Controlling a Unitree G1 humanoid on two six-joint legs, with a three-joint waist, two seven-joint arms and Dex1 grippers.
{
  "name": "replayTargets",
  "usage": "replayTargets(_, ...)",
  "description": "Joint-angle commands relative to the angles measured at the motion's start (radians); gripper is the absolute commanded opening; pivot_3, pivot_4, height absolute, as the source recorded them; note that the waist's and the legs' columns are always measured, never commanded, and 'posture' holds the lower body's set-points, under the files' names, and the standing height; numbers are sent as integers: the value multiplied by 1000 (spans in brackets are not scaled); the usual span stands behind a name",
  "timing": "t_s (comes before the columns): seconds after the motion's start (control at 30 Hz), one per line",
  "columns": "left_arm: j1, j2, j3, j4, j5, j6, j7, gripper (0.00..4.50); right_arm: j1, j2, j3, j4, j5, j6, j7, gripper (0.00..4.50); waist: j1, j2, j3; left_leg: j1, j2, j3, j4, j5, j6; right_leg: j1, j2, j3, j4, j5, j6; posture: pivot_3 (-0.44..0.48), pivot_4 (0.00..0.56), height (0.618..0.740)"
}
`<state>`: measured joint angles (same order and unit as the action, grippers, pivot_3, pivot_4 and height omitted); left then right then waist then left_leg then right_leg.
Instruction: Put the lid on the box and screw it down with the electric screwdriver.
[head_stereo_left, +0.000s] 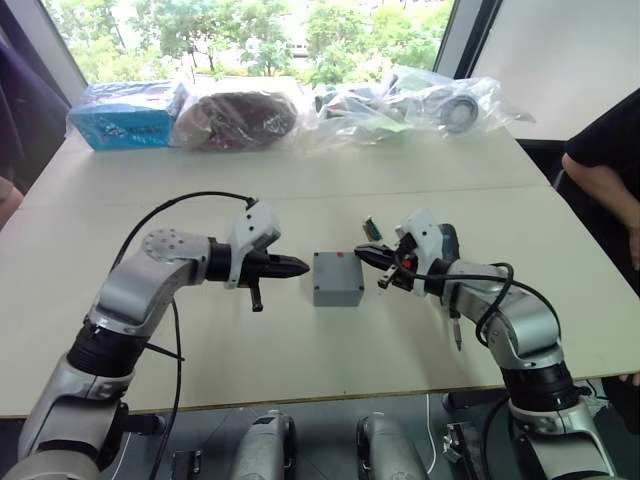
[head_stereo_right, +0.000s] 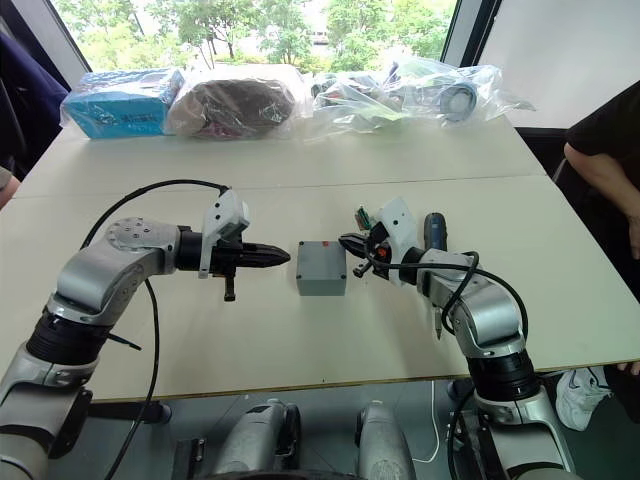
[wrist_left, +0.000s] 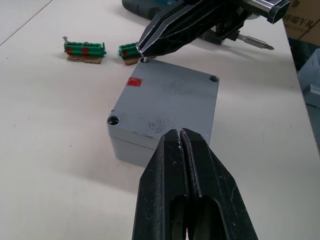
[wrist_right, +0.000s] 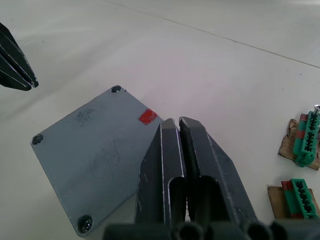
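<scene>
**Grey lid seated on box, screws not yet driven**

Head views: the lid (head_stereo_left: 335, 267) sits flush on the box (head_stereo_left: 335, 290) at mid-table, between the left gripper (head_stereo_left: 290, 267) and the right gripper (head_stereo_left: 368, 257). The electric screwdriver (head_stereo_right: 434, 232) lies just right of the right gripper, ungrasped. Pale wooden table (head_stereo_left: 300, 190); plastic bags (head_stereo_left: 400, 105) and a blue package (head_stereo_left: 125, 118) along the far edge before a window; a person's arm (head_stereo_left: 600, 170) at far right.

Left wrist view: own fingers pressed together, empty, at the lid's near edge; the right gripper's tip rests at a corner screw hole (wrist_left: 145, 60). Green connector pieces (wrist_left: 85, 48) lie beyond.

Right wrist view: fingers closed, holding a small screw, over the lid.

Judgement: next, the right gripper should fetch the screwdriver while the left steadies the box; keep the bit upright over each hole to avoid the box sliding
</scene>
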<state>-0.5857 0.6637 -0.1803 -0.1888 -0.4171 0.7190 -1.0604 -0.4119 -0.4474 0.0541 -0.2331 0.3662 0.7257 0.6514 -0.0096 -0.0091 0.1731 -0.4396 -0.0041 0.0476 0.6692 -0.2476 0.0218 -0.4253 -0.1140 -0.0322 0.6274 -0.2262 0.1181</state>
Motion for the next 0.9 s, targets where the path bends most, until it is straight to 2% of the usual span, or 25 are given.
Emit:
replayTargets(0.03, -3, -3, 5, -9, -1, -8, 5, 0, -20, 5, 0, -4, -3, -28, -4, 35, 0, 0, 0, 0, 0, 0, 0, 0, 0, 0, 0, 0, 0, 0, 0, 0, 150, 740)
replayTargets(0.13, -4, -5, 6, -8, -1, -9, 7, 0, -23, 2, 2, 3, -7, -33, -6, 35, 0, 0, 0, 0, 0, 0, 0, 0, 0, 0, 0, 0, 0, 0, 0, 0, 150, 740)
replayTargets(0.17, -3, -6, 6, -9, -1, -9, 7, 0, -23, 1, 2, 5, -8, -34, -6, 544, 0, 0, 0, 0, 0, 0, 0, 0, 0, 0, 0, 0, 0, 0, 0, 0, 150, 740)
replayTargets(0.23, -4, -5, 7, -8, -1, -9, 7, 0, -25, -6, 1, 3, -7, -35, 0, 929, 0, 0, 0, 0, 0, 0, 0, 0, 0, 0, 0, 0, 0, 0, 0, 0, 150, 740)
replayTargets(0.27, -6, -6, 9, -7, -2, -8, 7, 0, -26, -10, -2, 3, -7, -35, 2, 1459, 0, 0, 0, 0, 0, 0, 0, 0, 0, 0, 0, 0, 0, 0, 0, 0, 150, 740)
replayTargets(0.5, -15, -24, 13, 2, -8, -9, 12, 0, -45, -33, -40, -3, 0, -27, -7, 3995, 0, 0, 0, 0, 0, 0, 0, 0, 0, 0, 0, 0, 0, 0, 0, 0, 150, 740)
replayTargets(0.7, -34, -41, 7, -5, -18, -19, -2, 0, -122, -99, -192, -78, 119, 207, -57, 3995, 1, 0, 0, 0, 1, 0, 0, 0, 0, 0, 0, 0, 0, 0, 0, 0, 150, 740)
replayTargets(0.73, -40, -39, 0, -12, -14, -27, -8, 0, -140, -132, -217, -88, 141, 271, -58, 3995, 1, 0, 0, 0, 1, 0, 0, 0, 0, 0, 0, 0, 0, 0, 0, 0, 150, 740)
replayTargets(0.77, -47, -39, -3, -19, -15, -29, -14, 0, -159, -167, -236, -97, 162, 335, -56, 4253, 2, 0, 0, 0, 1, 0, 0, 0, 0, 0, 0, 0, 0, 0, 0, 0, 150, 740)
replayTargets(0.9, -72, -39, -30, -40, -2, -57, -44, 0, -239, -277, -272, -71, 188, 631, -111, 4253, 2, 0, 0, 0, 1, 0, 0, 0, 0, 0, -1, 0, 0, 0, 0, 0, 150, 740)
